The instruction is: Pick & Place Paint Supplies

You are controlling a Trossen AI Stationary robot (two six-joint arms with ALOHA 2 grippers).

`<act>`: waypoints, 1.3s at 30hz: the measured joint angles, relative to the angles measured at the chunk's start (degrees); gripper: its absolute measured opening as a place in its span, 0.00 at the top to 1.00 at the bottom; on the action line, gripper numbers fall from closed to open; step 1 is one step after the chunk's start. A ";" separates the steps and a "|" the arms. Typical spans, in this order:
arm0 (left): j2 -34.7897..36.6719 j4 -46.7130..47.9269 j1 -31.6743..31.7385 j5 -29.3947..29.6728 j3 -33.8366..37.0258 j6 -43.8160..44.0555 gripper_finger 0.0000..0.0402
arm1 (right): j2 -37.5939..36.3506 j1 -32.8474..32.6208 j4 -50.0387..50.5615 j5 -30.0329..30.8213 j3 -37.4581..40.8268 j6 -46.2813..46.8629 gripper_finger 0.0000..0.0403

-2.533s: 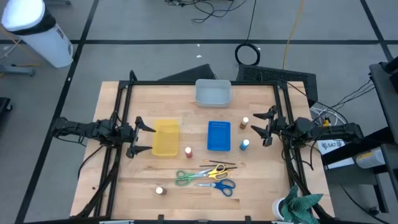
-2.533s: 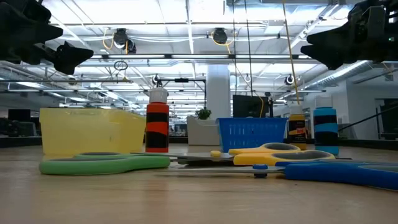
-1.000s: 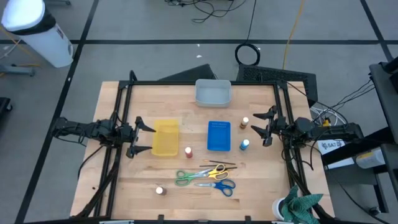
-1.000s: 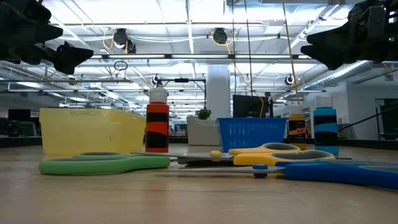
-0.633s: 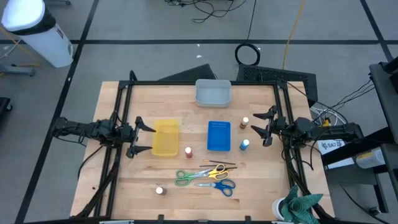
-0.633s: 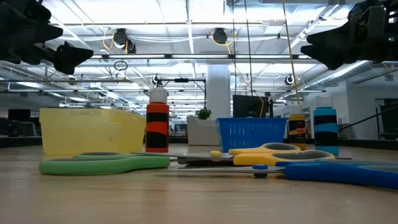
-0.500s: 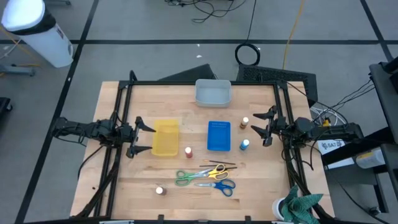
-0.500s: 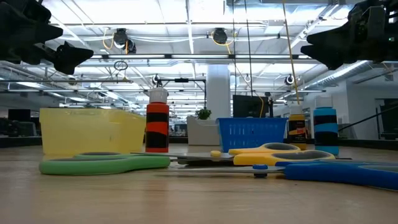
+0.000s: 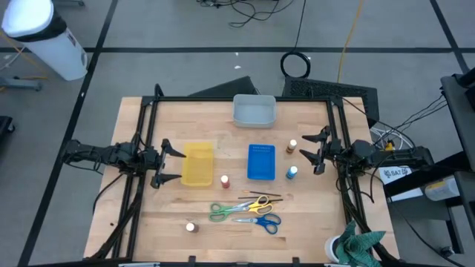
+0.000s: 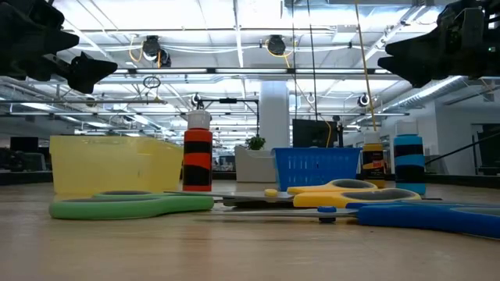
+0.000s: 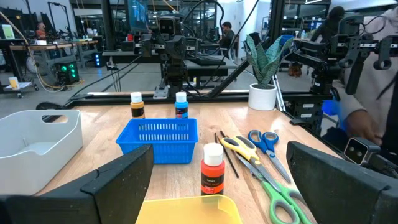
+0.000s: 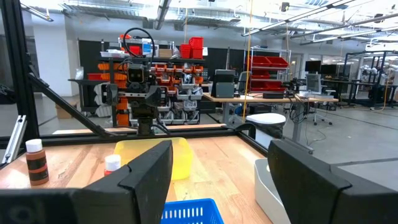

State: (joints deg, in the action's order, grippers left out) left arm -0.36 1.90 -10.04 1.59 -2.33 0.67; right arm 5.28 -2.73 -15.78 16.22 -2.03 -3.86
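Both arms wait at the table's sides. My left gripper (image 9: 177,165) stands open by the yellow tray (image 9: 197,164); my right gripper (image 9: 304,148) stands open near the brown bottle (image 9: 292,146) and the blue bottle (image 9: 292,173). A red bottle (image 9: 225,181) stands between the trays, and a white-top bottle (image 9: 191,228) stands near the front edge. Green scissors (image 9: 221,212), yellow scissors (image 9: 252,205) and blue scissors (image 9: 267,220) lie flat together, with thin dark brushes (image 9: 265,196) beside them. The left wrist view shows the red bottle (image 11: 212,169) between the fingers, farther off.
A blue tray (image 9: 260,162) lies mid-table and a grey bin (image 9: 254,110) stands at the far edge. A black frame (image 9: 152,111) runs along the table's sides. A green plant (image 9: 361,247) sits at the near right corner. A person (image 11: 370,74) shows beyond the table.
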 joint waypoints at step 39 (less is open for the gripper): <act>0.00 -15.09 0.04 -0.23 0.00 -22.01 0.06 | -0.01 -0.01 -0.01 0.00 0.00 0.00 0.39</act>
State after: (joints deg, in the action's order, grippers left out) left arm -0.36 -13.19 -10.00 1.36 -2.33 -21.34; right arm 5.27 -2.74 -15.79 16.23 -2.02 -3.86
